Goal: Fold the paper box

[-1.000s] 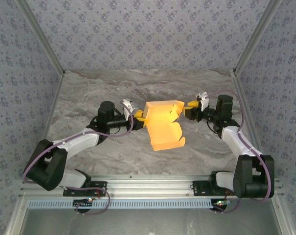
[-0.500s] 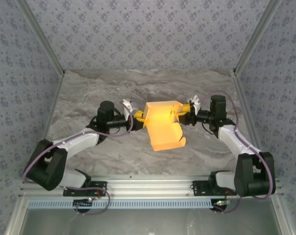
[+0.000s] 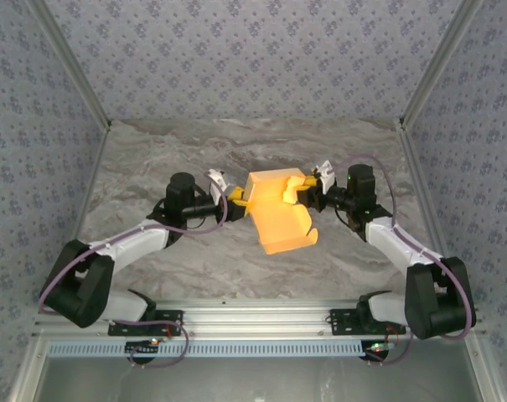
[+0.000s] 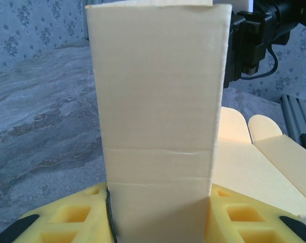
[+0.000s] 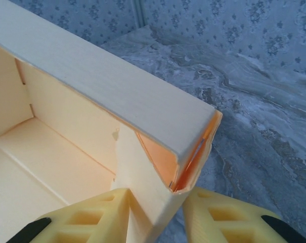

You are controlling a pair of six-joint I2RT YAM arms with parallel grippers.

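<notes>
While both end effectors [image 4: 160, 223] [image 5: 158, 212] pinch paper box [image 3: 278, 222], jaws half-closed

Item: twin arms, bolted side by side.
- Left arm [image 3: 136, 243] and right arm [image 3: 395, 239] are wearing white link shells between chunky black joint housings.
- Purple cables [image 3: 50, 280] are looping along both (one per arm).
- Left gripper [image 3: 239, 198] and right gripper [image 3: 307, 191] are showing yellow moulded fingers [image 4: 67, 217] with square recesses and black outer patches.
- Black bases [image 3: 144, 315] are sitting on a silver slotted rail [image 3: 261, 311].
</notes>
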